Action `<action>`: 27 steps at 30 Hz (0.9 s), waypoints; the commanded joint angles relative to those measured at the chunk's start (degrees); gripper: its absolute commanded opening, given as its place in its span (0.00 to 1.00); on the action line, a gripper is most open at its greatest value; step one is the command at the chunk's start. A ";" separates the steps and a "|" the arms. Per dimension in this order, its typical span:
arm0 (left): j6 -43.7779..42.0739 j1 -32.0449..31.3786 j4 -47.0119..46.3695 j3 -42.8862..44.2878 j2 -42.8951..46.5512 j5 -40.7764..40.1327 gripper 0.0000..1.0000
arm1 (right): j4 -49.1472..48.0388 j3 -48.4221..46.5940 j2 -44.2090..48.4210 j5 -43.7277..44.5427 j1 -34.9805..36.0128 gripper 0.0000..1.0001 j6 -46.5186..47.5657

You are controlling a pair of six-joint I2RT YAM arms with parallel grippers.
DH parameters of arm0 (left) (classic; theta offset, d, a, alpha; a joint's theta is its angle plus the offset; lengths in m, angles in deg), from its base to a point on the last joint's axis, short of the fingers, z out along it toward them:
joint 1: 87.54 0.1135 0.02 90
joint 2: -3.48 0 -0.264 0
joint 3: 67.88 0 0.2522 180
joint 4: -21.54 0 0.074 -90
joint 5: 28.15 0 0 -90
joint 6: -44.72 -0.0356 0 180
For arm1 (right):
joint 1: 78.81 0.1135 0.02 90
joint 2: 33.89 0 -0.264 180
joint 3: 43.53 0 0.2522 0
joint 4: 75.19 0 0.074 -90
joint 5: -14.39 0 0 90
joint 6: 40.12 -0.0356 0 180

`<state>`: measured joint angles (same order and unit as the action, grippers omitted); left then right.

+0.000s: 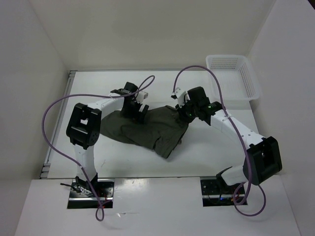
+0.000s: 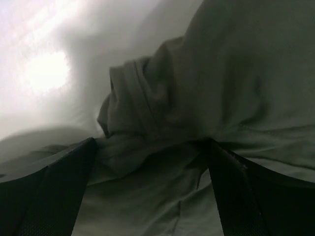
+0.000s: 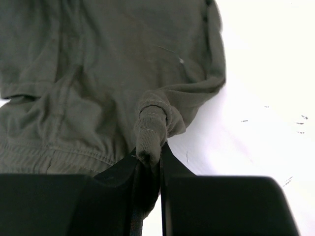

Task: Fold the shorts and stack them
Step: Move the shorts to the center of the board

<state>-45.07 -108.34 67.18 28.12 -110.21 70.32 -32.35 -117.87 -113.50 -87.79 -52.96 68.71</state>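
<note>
Left tool (image 1: 138,113) low on shorts, right tool (image 1: 183,112) raised

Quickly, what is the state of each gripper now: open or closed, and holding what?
Left gripper: open, fingers spread around a fold of the shorts.
Right gripper: closed on a bunched edge of the shorts.

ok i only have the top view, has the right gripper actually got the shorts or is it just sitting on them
observer: the right wrist view shows the right gripper shut on a rolled bunch at the edge of the shorts.
operator: and the left one
observer: the left wrist view shows the left gripper open, its fingers wide apart with a fold of cloth lying between them, not pinched.
</note>
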 commanded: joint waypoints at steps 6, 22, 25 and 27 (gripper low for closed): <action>-0.21 0.67 -2.52 -2.00 -0.74 -5.31 0.86 | -3.24 -9.29 -5.89 0.76 -0.36 0.00 1.03; -0.21 13.77 -0.77 39.75 0.91 -9.96 0.00 | -4.74 -58.40 -26.38 -1.59 -1.59 0.00 -5.13; -0.21 10.79 -0.77 29.28 6.71 -9.44 0.01 | -3.24 -57.04 -26.38 -2.84 -0.36 0.00 -1.61; -0.21 7.36 0.90 21.43 10.39 -8.83 0.15 | -2.63 -53.44 -24.37 -4.42 -0.36 0.00 -0.03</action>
<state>-45.03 -94.59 62.70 58.08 -102.78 60.60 -36.13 -173.32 -139.49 -89.19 -53.90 65.89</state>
